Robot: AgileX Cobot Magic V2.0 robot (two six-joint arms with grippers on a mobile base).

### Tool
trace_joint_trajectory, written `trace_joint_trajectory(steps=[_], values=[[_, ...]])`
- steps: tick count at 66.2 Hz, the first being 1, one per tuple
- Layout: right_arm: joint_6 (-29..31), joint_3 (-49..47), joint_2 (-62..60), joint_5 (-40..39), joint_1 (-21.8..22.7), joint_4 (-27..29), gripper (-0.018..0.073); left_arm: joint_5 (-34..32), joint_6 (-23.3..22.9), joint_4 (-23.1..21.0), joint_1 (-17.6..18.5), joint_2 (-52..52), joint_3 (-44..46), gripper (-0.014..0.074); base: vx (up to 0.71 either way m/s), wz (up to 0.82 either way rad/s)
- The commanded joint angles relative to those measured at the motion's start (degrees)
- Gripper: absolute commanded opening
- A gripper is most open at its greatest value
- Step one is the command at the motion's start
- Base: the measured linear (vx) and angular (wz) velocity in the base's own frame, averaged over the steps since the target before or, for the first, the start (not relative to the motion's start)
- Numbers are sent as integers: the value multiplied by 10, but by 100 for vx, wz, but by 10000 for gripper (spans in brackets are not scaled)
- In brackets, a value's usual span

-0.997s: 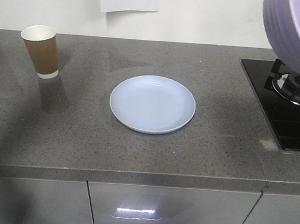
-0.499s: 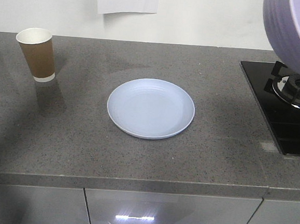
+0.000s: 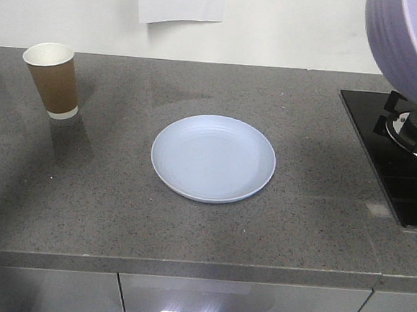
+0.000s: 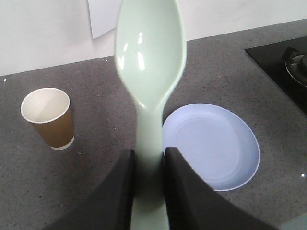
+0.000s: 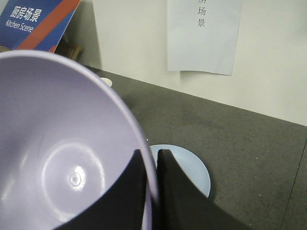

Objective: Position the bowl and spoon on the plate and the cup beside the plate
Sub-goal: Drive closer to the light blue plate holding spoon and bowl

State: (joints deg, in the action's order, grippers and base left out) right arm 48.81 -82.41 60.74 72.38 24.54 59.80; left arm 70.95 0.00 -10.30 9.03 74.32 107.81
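Observation:
The pale blue plate (image 3: 213,158) lies flat in the middle of the grey counter, with nothing on it. The brown paper cup (image 3: 52,80) stands upright at the far left, well apart from the plate. My left gripper (image 4: 149,155) is shut on the handle of the mint spoon (image 4: 149,52), held in the air above the counter between the cup (image 4: 48,118) and the plate (image 4: 211,144). My right gripper (image 5: 152,160) is shut on the rim of the lavender bowl (image 5: 62,153), held high; the bowl (image 3: 408,45) fills the front view's top right corner.
A black gas hob (image 3: 404,153) with a burner sits at the counter's right end. A white paper sheet (image 3: 181,0) hangs on the back wall. Grey cabinet fronts (image 3: 197,303) run below the counter's front edge.
The front view has shifted slightly: the plate, cup and hob sit a little lower in frame than a second ago. The bowl stays in the top right corner.

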Motion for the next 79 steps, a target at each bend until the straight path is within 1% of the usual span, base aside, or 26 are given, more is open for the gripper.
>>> trace_joint_trajectory(steps=[1, 79], values=[[3, -12, -6, 7, 2, 39, -5, -34, -4, -9, 3, -12, 14, -6, 4, 2], [3, -12, -6, 7, 2, 39, -5, -34, -4, -9, 3, -12, 14, -6, 4, 1]])
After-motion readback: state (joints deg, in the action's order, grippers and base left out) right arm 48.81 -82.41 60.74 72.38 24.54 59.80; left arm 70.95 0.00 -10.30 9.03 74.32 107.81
